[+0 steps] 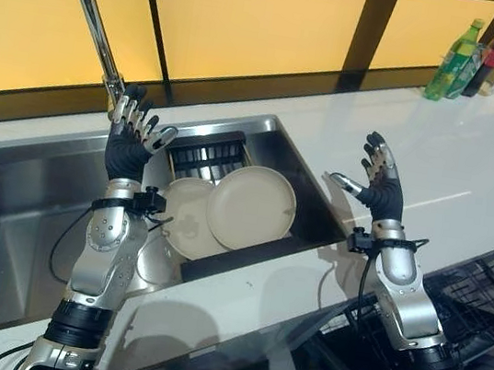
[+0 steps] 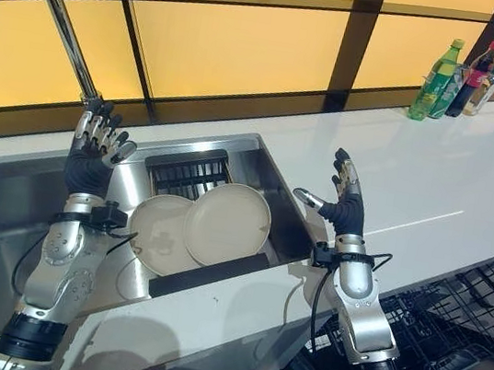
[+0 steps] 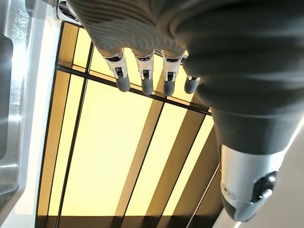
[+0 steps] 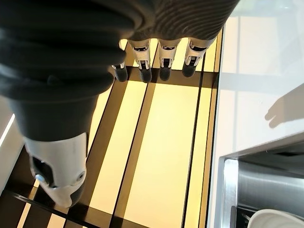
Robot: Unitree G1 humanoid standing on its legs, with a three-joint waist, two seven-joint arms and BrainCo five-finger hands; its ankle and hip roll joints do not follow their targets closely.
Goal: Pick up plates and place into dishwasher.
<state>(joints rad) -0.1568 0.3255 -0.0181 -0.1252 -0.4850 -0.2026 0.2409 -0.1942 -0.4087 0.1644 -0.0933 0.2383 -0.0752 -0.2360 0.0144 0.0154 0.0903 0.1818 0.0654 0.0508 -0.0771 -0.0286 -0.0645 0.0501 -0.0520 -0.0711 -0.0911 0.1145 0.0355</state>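
The white surface [image 1: 471, 181] runs across the right of the frame, with the steel sink [image 1: 2, 204] sunk into it at left and centre. The dishwasher rack [image 1: 489, 305] shows at lower right, open and dark. Two cream plates [image 1: 251, 208] lean overlapping in the middle of the sink, just before a black grille [image 1: 207, 153]; whether a third lies under them is hard to tell. A tap [image 1: 88, 3] arcs in from upper left, and bottles [image 1: 475, 59] stand at upper right.

Both hands are raised and hold nothing. The left hand [image 1: 130, 144] is beside the tap's base with fingers straight and spread; the right hand [image 1: 379, 184] is above the surface right of the sink, fingers likewise spread wide, thumb out.

The step in hand seems to be the first reach. The right hand is nearer both the front plate and the rack, so it should come down over that plate's upper rim, thumb behind, fingers in front, and lift it clear of the other plate before swinging to lower right. Keep the left hand away from the tap.
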